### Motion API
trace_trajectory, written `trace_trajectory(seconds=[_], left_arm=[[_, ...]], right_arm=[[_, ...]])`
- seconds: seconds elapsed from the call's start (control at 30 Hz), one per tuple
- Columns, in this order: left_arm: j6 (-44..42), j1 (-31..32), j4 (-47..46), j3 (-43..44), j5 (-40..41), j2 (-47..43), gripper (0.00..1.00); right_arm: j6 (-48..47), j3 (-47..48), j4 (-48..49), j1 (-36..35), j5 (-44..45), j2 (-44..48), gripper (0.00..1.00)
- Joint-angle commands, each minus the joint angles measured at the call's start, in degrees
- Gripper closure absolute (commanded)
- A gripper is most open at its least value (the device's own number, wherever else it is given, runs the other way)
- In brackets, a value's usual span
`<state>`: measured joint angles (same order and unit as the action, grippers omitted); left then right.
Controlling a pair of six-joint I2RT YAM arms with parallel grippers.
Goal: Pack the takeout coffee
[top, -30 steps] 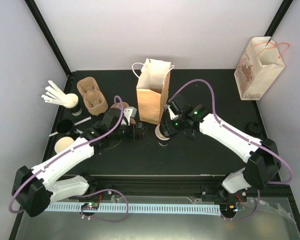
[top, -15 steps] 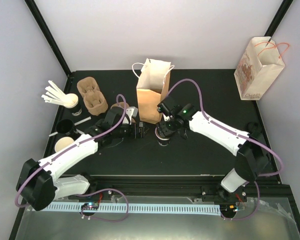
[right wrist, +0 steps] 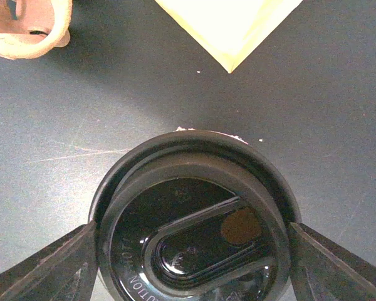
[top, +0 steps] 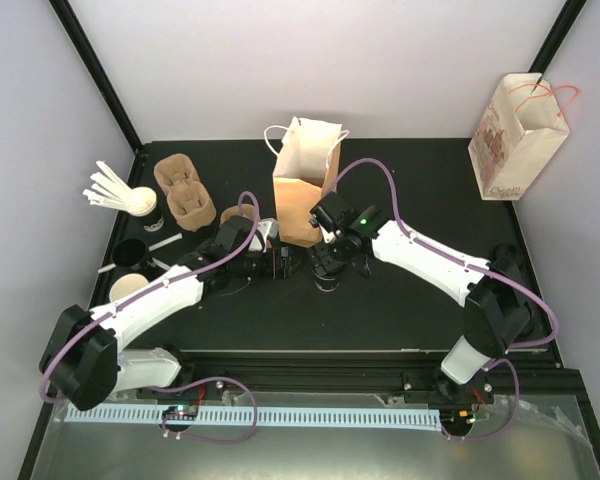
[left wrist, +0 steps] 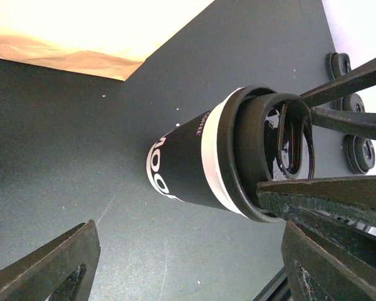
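I am holding my right gripper [right wrist: 193,237] straight down over the cup [left wrist: 187,164], which is standing upright on the black table [top: 410,310] just in front of the tall brown bag [top: 302,190], close to its near corner. The black lid [right wrist: 194,216] is sitting on the cup's mouth. In the right wrist view it is filling the space between my right fingers [right wrist: 53,268], and their tips are meeting its rim on both sides, so this gripper is clamped across the lid at a wide spread.

I am keeping my left gripper [top: 280,262] low over the table just to the left of the cup, pointing toward it. Its jaws are standing well apart with only bare table between them, and they are touching nothing. From the left wrist the cup is showing a dark printed wall with white lettering and a white band right under the lid.

Off at the table's left side a cardboard cup carrier [top: 185,190] and a bunch of white stirrers [top: 110,185] are lying well apart from both of my grippers.
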<state>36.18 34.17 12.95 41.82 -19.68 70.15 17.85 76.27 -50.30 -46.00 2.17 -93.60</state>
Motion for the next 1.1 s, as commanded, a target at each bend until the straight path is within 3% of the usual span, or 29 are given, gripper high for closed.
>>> trace_trajectory(seconds=[0.0, 0.7, 1.07], left_arm=[[0.6, -0.4, -2.8, 0.0, -2.0, 1.5, 0.18], [2.7, -1.7, -9.3, 0.5, -6.5, 9.2, 0.31], [3.0, -2.1, -12.0, 1.8, -8.3, 13.0, 0.36]], right_arm=[[-0.9, 1.0, -0.4, -0.4, -1.1, -0.2, 0.17], [-1.9, 1.0, -2.2, -1.5, 1.3, -4.2, 0.15], [-1.0, -4.0, -1.7, -1.5, 1.5, -5.0, 0.15]])
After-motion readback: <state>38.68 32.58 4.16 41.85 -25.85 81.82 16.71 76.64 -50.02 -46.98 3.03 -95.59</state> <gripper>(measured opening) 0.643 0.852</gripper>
